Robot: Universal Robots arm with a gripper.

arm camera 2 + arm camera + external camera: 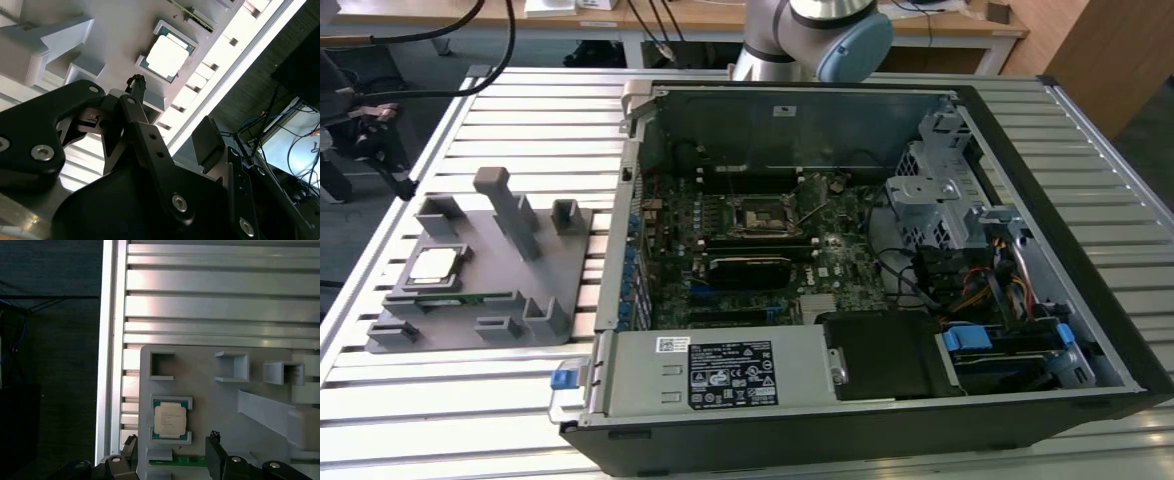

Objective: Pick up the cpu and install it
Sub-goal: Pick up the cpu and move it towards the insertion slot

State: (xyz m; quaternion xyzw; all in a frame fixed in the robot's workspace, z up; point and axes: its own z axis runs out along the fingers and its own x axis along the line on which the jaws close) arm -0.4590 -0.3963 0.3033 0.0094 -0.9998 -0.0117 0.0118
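Observation:
The cpu (170, 421) is a small silvery square chip lying flat in a corner-walled pocket of the grey plastic tray (200, 390). In the exterior view the cpu (434, 265) sits at the left end of the tray (480, 290). My gripper (173, 440) hangs above the tray, open, its two black fingers standing wide to either side of the chip's pocket with nothing between them. The second wrist view has the gripper (172, 107) apart from the cpu (167, 55). The black-and-metal socket (754, 215) lies on the motherboard inside the open case.
A green memory stick (182, 460) lies in the tray beside the cpu. Grey posts (507, 210) rise from the tray. The open computer case (854, 260) holds a power supply (707, 370) and a drive cage (941, 190). The slatted table's edge (107, 365) runs close to the tray.

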